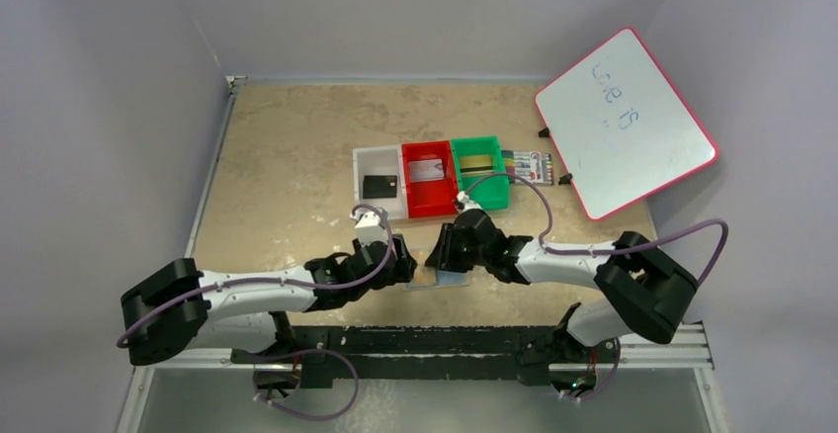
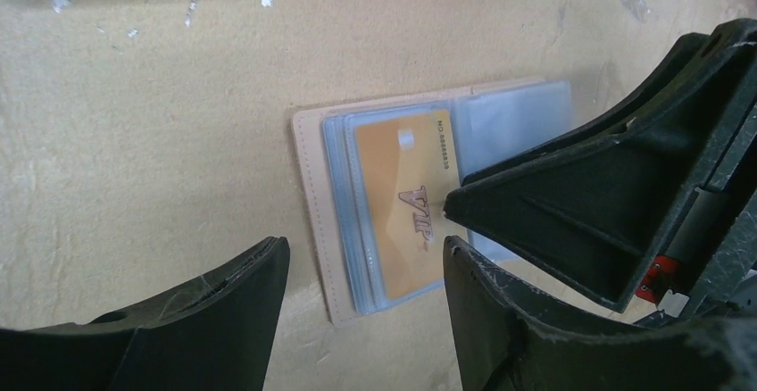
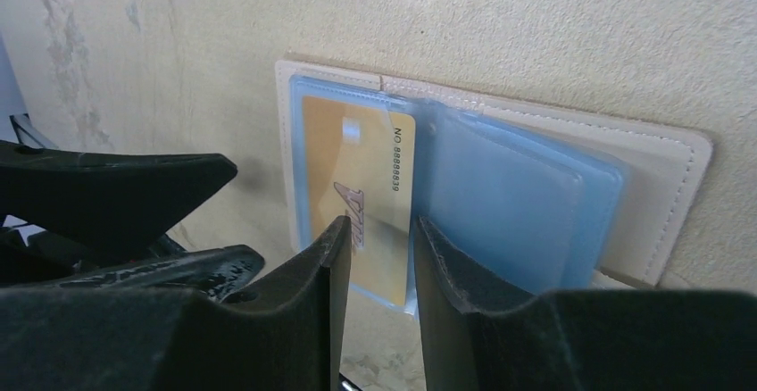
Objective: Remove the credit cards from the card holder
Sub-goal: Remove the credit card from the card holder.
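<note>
The tan card holder (image 1: 442, 278) lies open on the table between my two grippers. Its tan border (image 2: 312, 186) and two light-blue pockets show in both wrist views (image 3: 661, 168). A gold VIP card (image 2: 397, 203) sits in one pocket, also seen in the right wrist view (image 3: 348, 154); the other pocket (image 3: 518, 203) looks empty. My left gripper (image 2: 366, 244) is open and empty, low over the holder's near corner (image 1: 407, 263). My right gripper (image 3: 379, 223) is open by a narrow gap, empty, over the gold card's edge by the fold (image 1: 440, 250).
At the back stand a white bin (image 1: 368, 161) with a black card, a red bin (image 1: 410, 178) with a card, and a green bin (image 1: 494, 188) with a card. A marker pack (image 1: 529, 166) and a red-framed whiteboard (image 1: 625, 122) lie to the right.
</note>
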`<state>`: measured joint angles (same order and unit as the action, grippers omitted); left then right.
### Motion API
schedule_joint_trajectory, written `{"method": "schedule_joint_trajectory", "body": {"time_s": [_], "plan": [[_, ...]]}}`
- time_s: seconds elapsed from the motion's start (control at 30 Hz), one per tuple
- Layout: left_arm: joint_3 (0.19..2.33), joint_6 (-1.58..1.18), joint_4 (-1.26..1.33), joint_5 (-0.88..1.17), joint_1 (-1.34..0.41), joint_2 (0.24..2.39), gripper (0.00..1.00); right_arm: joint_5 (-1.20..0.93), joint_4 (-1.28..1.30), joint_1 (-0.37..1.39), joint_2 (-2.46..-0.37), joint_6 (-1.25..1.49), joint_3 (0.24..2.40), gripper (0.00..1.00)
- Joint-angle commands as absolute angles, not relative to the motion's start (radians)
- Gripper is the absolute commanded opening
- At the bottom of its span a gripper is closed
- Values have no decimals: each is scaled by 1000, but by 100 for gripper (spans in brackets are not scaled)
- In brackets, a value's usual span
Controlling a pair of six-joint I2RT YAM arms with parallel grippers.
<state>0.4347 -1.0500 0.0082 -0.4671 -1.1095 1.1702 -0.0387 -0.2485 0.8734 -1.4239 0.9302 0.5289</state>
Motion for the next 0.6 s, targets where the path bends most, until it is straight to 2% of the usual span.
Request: {"method": "schedule_joint_trajectory", "body": {"time_s": [0.0, 0.57], "plan": [[490, -1013, 99, -419, -1114, 1206, 63, -58, -299, 864, -1428, 933, 531, 34], [515, -989, 146, -361, -1114, 1332, 53, -130, -454, 812, -1427, 1007, 413, 30]]}}
